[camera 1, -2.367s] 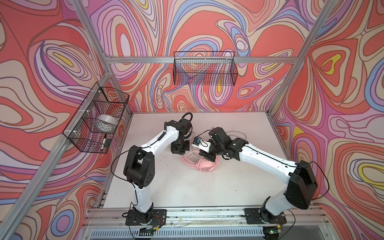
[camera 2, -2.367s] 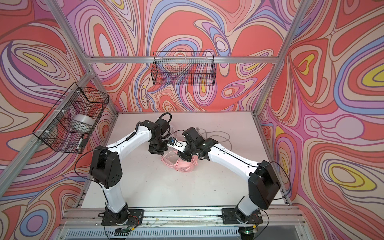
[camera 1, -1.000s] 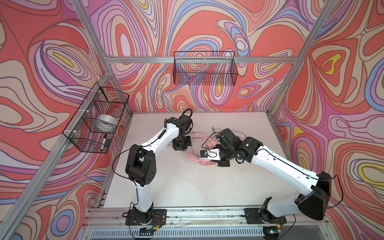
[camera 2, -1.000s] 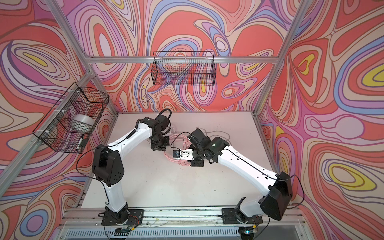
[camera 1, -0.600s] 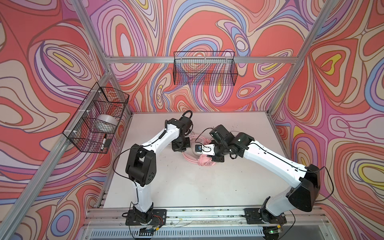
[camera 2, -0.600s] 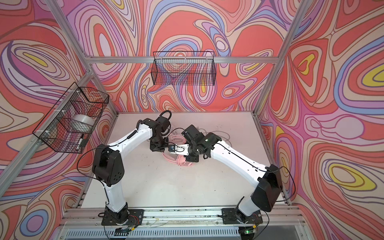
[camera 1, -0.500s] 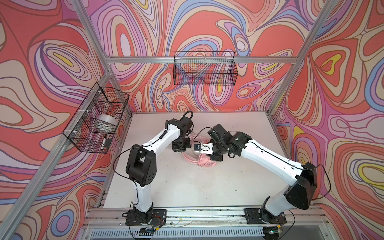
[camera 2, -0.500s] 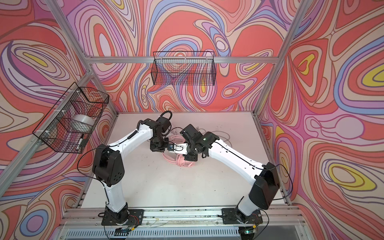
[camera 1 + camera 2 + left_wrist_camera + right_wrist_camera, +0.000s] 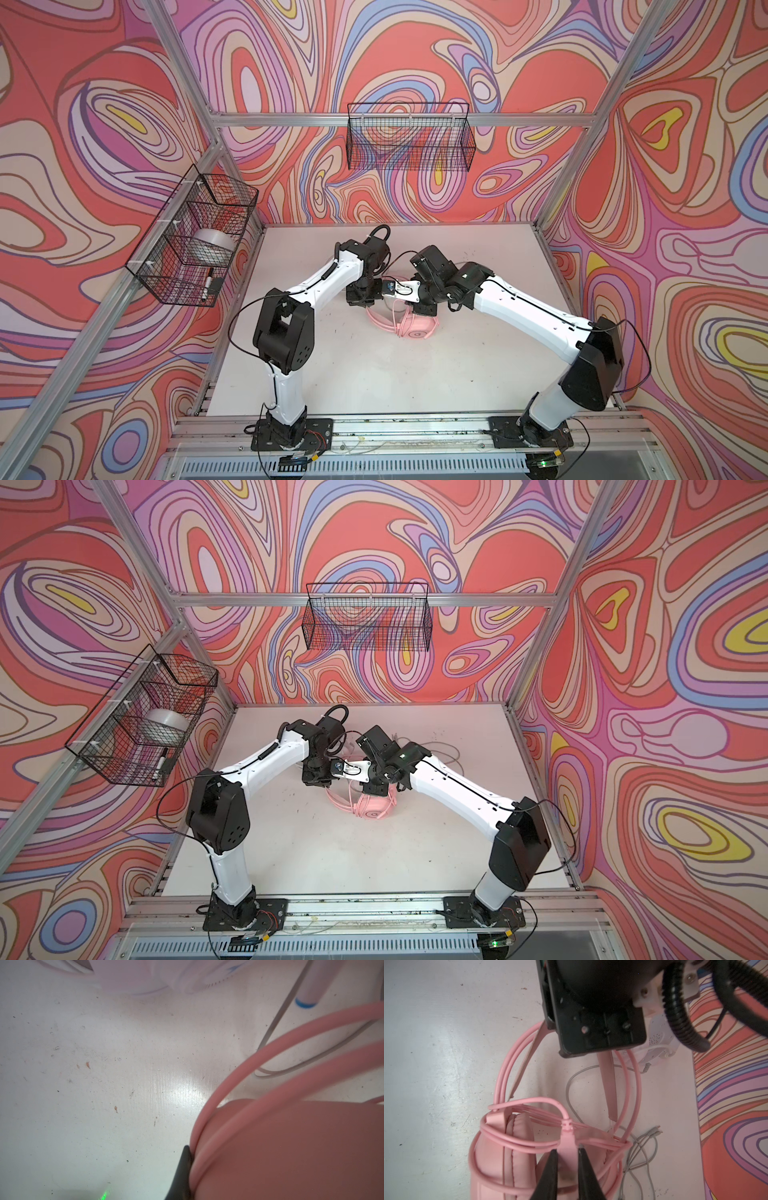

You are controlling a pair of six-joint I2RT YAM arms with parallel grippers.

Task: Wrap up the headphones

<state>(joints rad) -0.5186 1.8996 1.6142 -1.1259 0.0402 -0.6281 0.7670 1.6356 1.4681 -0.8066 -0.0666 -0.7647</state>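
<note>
The pink headphones (image 9: 409,326) (image 9: 374,806) lie mid-table, and their pink cable (image 9: 500,1076) is looped several times round the ear cups (image 9: 500,1147). My right gripper (image 9: 566,1151) (image 9: 424,307) is shut on a flat pink piece at the cable's end, just over the cups. My left gripper (image 9: 197,1157) (image 9: 363,297) is shut on the pink headband (image 9: 608,1088), with only one black finger (image 9: 182,1167) showing. The white headphones (image 9: 656,1043) (image 9: 145,976) lie just beyond, mostly hidden by the arms, and their grey cable (image 9: 639,1147) (image 9: 449,750) lies loose on the table.
A wire basket (image 9: 195,241) on the left wall holds a tape roll and a pen. Another wire basket (image 9: 409,141) hangs on the back wall. The two wrists stand close together over the pink headset. Patterned walls enclose the white table (image 9: 374,374).
My right gripper swung left and back around the ear cups with the pink cable end in its grip. The left gripper kept its hold in place.
</note>
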